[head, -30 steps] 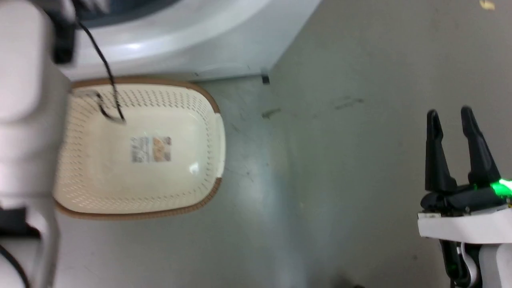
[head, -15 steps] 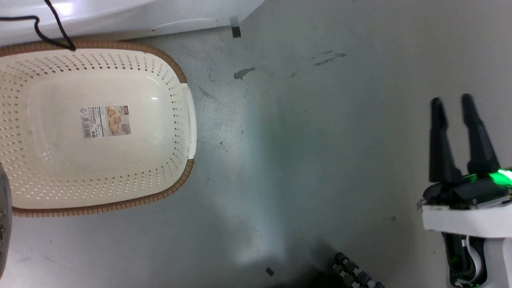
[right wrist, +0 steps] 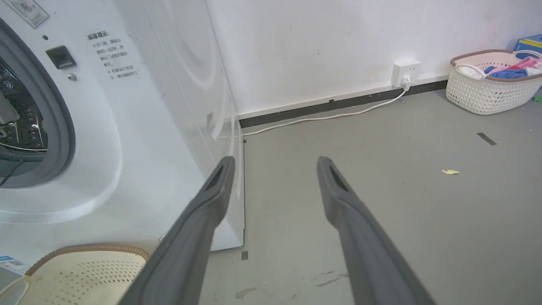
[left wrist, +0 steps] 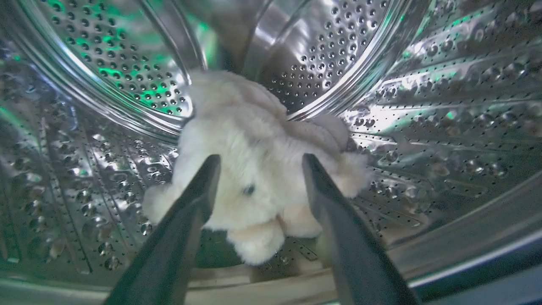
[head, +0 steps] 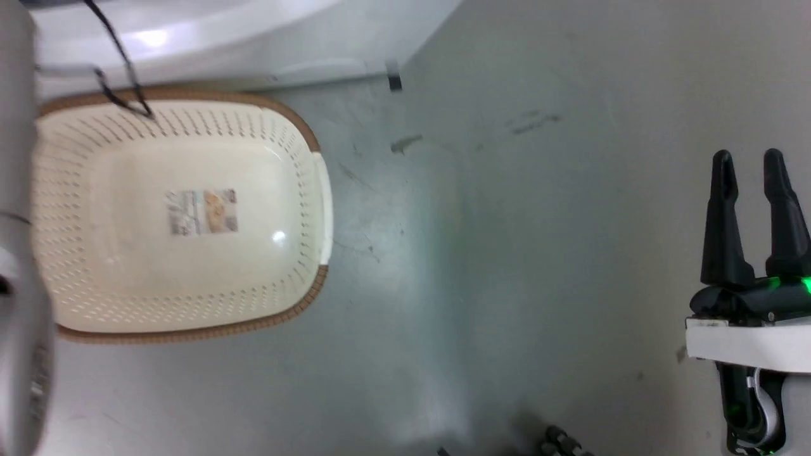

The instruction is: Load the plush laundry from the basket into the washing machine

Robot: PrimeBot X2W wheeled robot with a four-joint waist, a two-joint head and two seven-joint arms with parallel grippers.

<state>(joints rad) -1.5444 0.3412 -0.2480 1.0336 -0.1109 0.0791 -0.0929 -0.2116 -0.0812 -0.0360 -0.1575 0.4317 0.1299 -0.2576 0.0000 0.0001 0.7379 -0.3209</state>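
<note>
The plush laundry, a fluffy cream bear, lies on the shiny perforated drum inside the washing machine. My left gripper reaches into the drum. It is open, one dark finger on each side of the bear and clear of it. The basket stands on the floor against the washer's front, holding nothing but its bottom label; its near corner shows in the right wrist view. My right gripper hangs open over bare floor to the right, its fingers spread.
My pale left forearm runs along the left edge above the basket, with a black cable hanging by it. A second basket with clothes stands by the far wall. A wall socket and white cord run along the skirting.
The head camera has swung, so the whole picture has shifted. The basket and the right gripper keep their places, and the left forearm is back at the left edge.
</note>
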